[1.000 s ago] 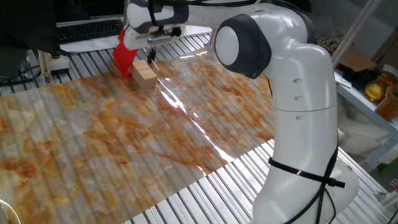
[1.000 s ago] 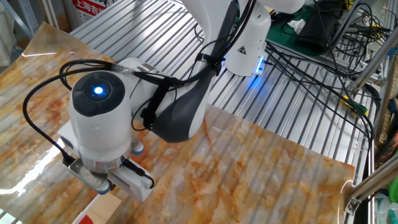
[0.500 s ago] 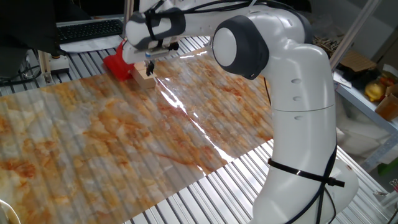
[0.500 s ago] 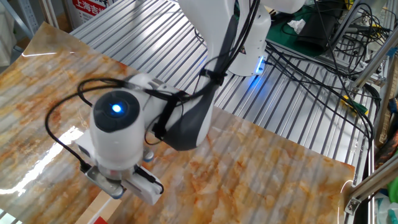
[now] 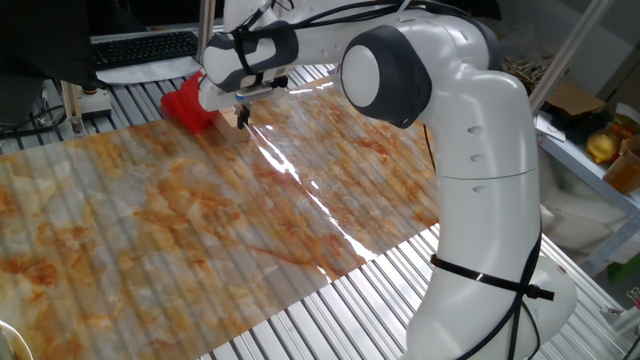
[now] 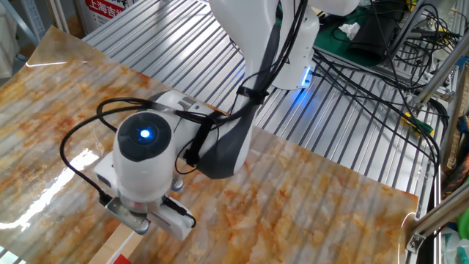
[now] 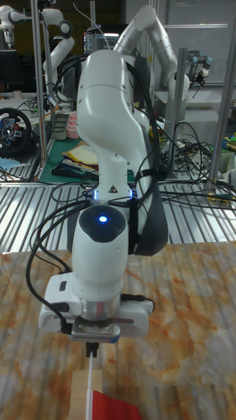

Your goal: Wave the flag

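red cloth of the flag point(image 5: 186, 104) shows left of centre in the view, close to the orange-marbled sheet's back border, with the bare slatted table point(image 5: 330, 320) beyond it. the cloth slopes down to the left and its lower part is at or near the sheet; whether it touches cannot be told. just right of the cloth the gripper point(image 5: 241, 112) hangs over a tan wooden block, of which only a small piece shows under the white hand. one dark finger point(image 5: 243, 118) points down beside that wood. the jaws look drawn in around the flag's stick, but the hand hides the contact, so a firm hold cannot be told from this side.

further right the white arm point(image 5: 470, 130) bends up and over from its base at the sheet's right edge.

in the other fixed view the wrist with its blue light fills the lower left, and a tan wooden block runs out of the bottom edge under the gripper point(image 6: 150, 220), red beside it.

in the tall fixed view the gripper point(image 7: 92, 349) points straight down, a pale stick below it and the flag point(image 7: 113, 405) red at the bottom edge.
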{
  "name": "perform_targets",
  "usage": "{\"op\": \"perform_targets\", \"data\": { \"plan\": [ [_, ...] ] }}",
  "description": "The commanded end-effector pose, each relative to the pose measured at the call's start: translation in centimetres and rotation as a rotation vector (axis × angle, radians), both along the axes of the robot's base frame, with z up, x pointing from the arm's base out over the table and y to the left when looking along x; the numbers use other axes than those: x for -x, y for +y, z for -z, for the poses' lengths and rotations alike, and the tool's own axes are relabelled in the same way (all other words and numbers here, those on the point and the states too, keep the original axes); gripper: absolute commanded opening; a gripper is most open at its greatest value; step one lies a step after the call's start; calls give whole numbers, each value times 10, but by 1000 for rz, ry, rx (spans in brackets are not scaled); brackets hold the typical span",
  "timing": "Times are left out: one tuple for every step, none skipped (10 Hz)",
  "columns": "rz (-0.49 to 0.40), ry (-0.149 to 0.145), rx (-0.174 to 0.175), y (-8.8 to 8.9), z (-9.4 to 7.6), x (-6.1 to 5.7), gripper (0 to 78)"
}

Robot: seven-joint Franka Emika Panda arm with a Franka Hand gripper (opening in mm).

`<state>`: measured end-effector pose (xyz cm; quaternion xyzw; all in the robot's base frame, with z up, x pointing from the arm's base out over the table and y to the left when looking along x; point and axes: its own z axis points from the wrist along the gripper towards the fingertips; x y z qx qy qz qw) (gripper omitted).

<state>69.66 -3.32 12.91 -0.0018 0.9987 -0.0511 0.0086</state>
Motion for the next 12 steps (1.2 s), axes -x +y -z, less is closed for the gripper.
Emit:
{"op": "perform_targets", "data": {
  "plan": [
    [5,13,1,-7,3,1,11],
    [5,13,0,-7,6,1,11],
    [5,12,-1,-7,8,2,11],
    [3,11,-1,-7,11,2,11],
    [2,11,-1,-7,11,2,11],
    [2,11,-3,-7,11,2,11],
    [2,10,-2,-7,11,2,11],
    [2,10,-2,-7,12,2,11],
    [4,9,-2,-8,13,2,11],
    [0,6,-10,-7,13,3,11],
    [1,6,-32,-7,14,3,11],
    [1,6,-42,-7,14,3,11]
  ]
}}
